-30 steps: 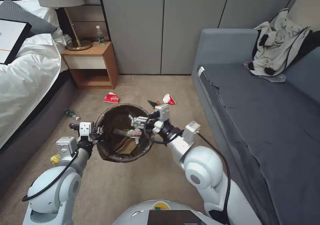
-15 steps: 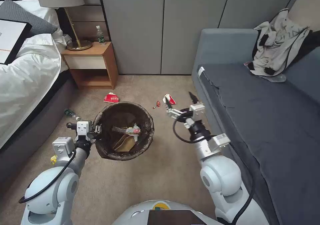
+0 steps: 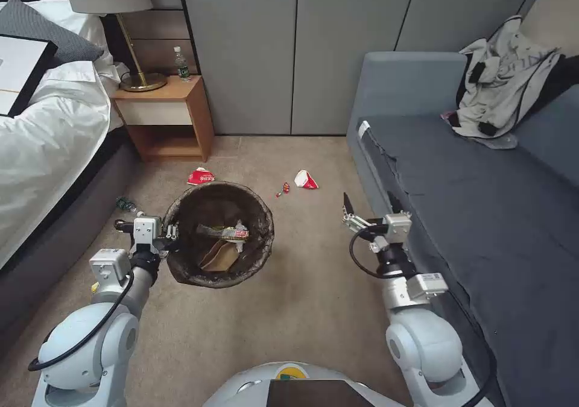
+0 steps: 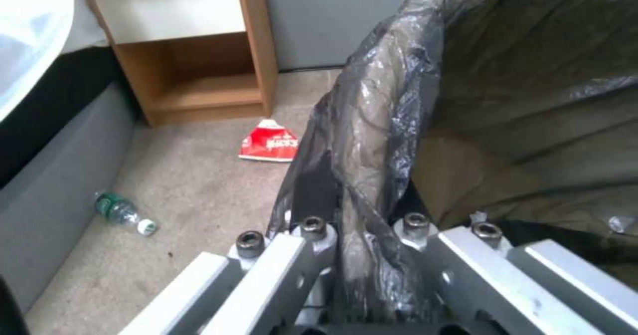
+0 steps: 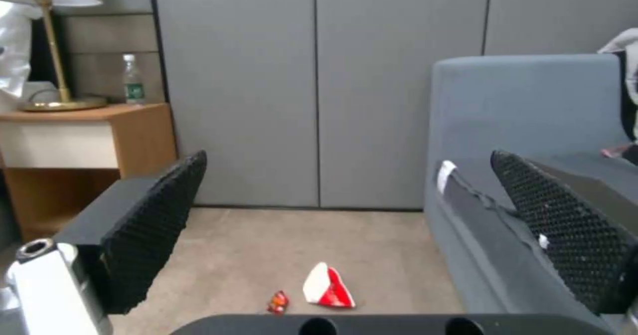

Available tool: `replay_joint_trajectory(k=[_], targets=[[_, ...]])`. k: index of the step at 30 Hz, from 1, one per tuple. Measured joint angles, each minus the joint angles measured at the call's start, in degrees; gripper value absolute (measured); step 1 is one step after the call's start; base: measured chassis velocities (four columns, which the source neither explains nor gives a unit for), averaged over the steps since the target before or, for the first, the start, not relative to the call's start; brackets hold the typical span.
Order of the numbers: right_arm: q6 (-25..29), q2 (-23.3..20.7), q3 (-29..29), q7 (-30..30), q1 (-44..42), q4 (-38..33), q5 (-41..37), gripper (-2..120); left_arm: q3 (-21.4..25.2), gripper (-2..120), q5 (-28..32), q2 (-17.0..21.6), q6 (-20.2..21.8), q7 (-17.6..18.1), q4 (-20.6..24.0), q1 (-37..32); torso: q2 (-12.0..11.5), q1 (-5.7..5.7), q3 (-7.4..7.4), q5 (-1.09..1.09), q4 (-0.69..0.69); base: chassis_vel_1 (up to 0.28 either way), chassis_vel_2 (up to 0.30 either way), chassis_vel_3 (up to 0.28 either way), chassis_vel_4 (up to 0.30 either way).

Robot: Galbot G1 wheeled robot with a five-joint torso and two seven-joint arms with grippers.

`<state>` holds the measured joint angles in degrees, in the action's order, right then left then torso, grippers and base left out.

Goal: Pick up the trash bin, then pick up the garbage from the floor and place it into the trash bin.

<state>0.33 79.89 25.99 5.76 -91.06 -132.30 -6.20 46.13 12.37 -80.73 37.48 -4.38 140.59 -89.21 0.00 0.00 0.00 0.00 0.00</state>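
Trash bin (image 3: 218, 233) held off carpet, left gripper (image 3: 169, 233) jaws clamped on bagged rim. Red-white packet (image 3: 306, 180) on floor ahead, well clear of right gripper (image 3: 369, 205), jaws wide apart, empty, beside sofa (image 3: 482, 214).

place: bedroom | signs: bed (image 3: 48, 135), nightstand (image 3: 166, 114) with lamp (image 3: 114, 9), grey sofa (image 3: 482, 214), carpet (image 3: 301, 310), wall panels (image 3: 295, 45)
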Motion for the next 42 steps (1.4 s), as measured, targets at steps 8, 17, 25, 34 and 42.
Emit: replay_joint_trajectory(k=[8, 17, 25, 34, 42], targets=[[4.5, 0.2, 1.0, 0.3, -5.4, 1.0, 0.4, 100, 0.2, 4, -0.3, -0.1, -0.1, -0.1, 0.1, -0.4, 0.0, 0.0, 0.01, -0.01, 0.0, 0.0, 0.0, 0.0, 0.0], [4.6, 0.0, 0.5, 1.5, -6.2, 0.9, 0.6, 100, -0.1, 4, -0.7, 0.0, -0.1, -0.1, 0.7, -0.7, 0.0, 0.0, 0.0, -0.01, 0.01, 0.0, 0.0, 0.0, 0.0], [4.4, 0.1, 0.1, 1.7, -5.9, 1.0, 0.5, 100, -0.2, 4, -0.9, -0.2, 0.0, -0.1, 1.0, -0.9, 0.0, 0.0, 0.0, -0.01, 0.0, 0.0, 0.0, 0.0, 0.0], [4.3, 0.1, 0.2, 1.8, -5.9, 1.0, 0.2, 100, -0.4, 4, -1.0, -0.5, 0.0, 0.0, 1.3, -1.1, 0.0, 0.0, 0.0, -0.01, 0.0, -0.054, 0.059, 0.059, -0.053], [4.1, -0.1, 0.2, 1.8, -5.9, 0.9, -0.1, 100, -0.4, 4, -1.0, -0.6, 0.2, -0.1, 1.7, -1.2, 0.0, 0.0, 0.01, -0.01, -0.01, -0.078, 0.061, 0.065, -0.069]])
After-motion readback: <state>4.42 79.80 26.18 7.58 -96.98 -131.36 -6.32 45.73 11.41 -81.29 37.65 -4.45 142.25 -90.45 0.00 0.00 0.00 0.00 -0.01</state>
